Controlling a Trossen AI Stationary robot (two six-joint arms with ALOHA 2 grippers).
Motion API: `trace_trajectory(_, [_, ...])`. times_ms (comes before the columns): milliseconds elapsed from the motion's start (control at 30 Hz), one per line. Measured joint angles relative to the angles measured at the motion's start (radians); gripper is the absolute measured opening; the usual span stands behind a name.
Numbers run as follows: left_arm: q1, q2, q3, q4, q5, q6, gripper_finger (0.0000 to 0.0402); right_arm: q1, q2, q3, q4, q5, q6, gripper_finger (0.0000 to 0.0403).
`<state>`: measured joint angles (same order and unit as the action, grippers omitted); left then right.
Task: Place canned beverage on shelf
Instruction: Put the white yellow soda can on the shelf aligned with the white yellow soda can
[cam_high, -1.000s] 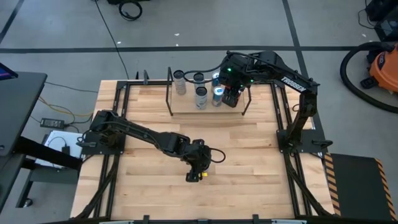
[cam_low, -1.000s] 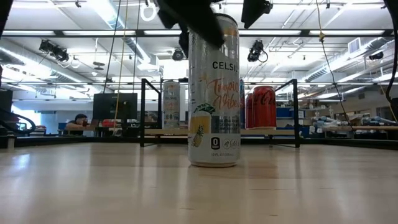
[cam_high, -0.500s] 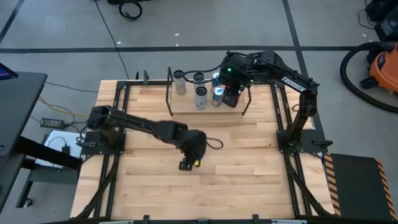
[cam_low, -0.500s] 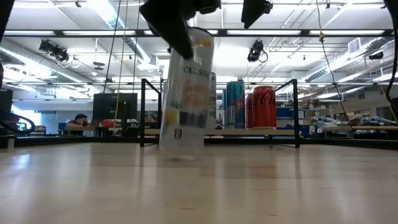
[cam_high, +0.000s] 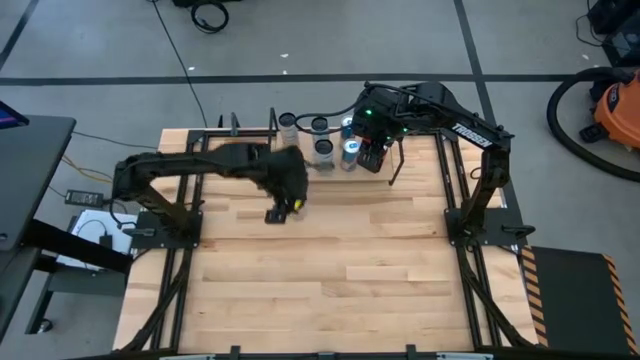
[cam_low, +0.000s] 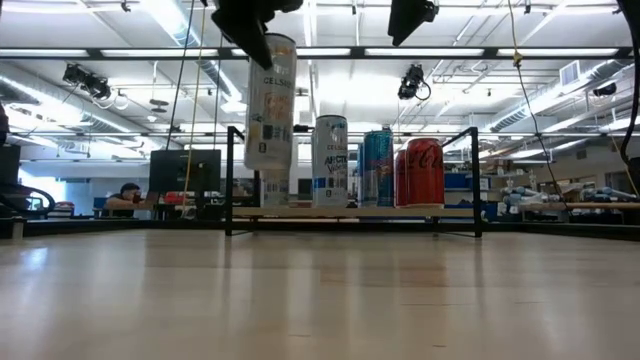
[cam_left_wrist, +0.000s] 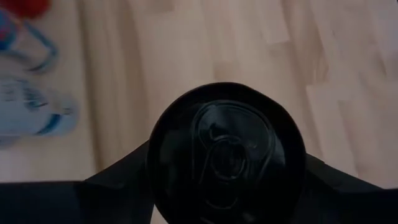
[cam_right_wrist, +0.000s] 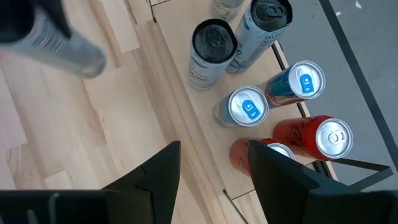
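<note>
Celsius can (cam_low: 270, 100) hangs clamped in left end effector (cam_high: 284, 196) near shelf (cam_low: 350, 211)

Tall silver Celsius can (cam_low: 269, 103), upright, held off the surface above the shelf's left end. Shelf (cam_low: 352, 211): black end frames, light wood board. It carries several upright cans.

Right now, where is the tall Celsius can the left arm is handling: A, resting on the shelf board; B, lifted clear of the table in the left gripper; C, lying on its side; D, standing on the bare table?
B: in the low view the Celsius can hangs upright from the left gripper, its base above the shelf board and well off the table.
</note>
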<state>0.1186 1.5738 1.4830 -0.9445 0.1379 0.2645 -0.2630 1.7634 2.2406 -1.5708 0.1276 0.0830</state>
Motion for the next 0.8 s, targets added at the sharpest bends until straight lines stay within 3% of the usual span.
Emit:
trace_trajectory(467, [0.361, -0.013, 0.0, -0.054, 0.148, 0.298, 0.0261, 0.02, 0.0, 0.0, 0.0, 0.0, 0.0, 0.0194])
trace_trajectory(633, [0.425, 0.013, 0.0, -0.053, 0.243, 0.375, 0.0262, 0.022, 0.0, 0.0, 0.0, 0.0, 0.0, 0.0194])
trace_trajectory(800, [0.448, 0.07, 0.0, -0.055, 0.237, 0.473, 0.0262, 0.022, 0.0, 0.0, 0.0, 0.002, 0.001, 0.0194])
